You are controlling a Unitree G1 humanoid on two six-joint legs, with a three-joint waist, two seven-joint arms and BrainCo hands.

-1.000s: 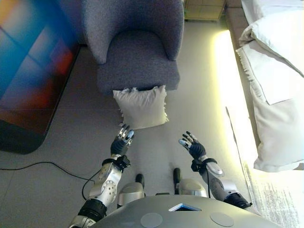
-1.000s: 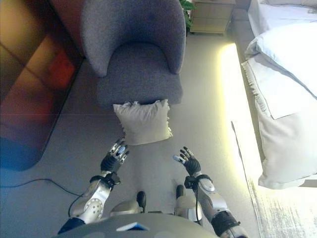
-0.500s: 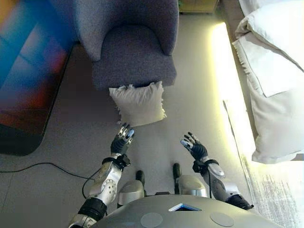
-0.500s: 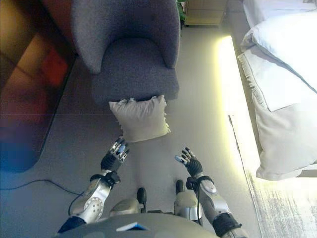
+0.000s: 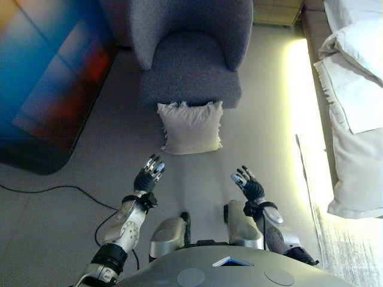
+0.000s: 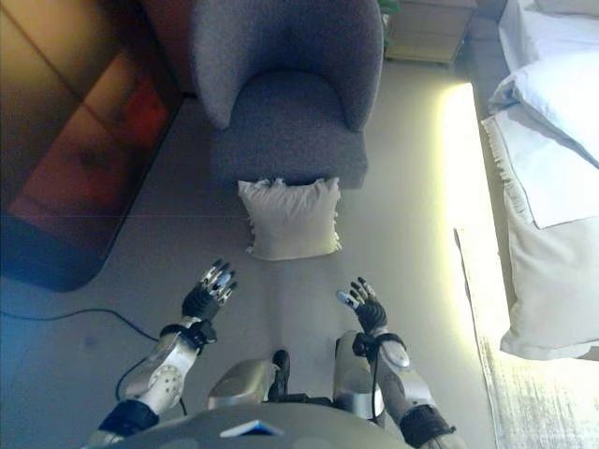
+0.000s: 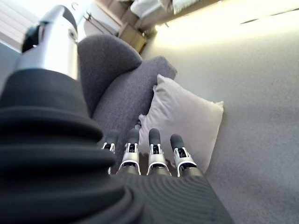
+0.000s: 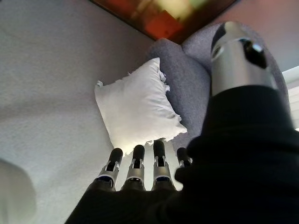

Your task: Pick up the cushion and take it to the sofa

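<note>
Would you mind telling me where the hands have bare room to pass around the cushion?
Bare floor flanks the cream fringed cushion on both sides and lies between it and both open hands. Its far edge crowds the grey fabric armchair.

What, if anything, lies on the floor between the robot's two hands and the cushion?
Nothing visible. Only bare floor separates the left hand and right hand from the cushion, which leans against the front of the grey armchair. Both hands are open and hold nothing.
</note>
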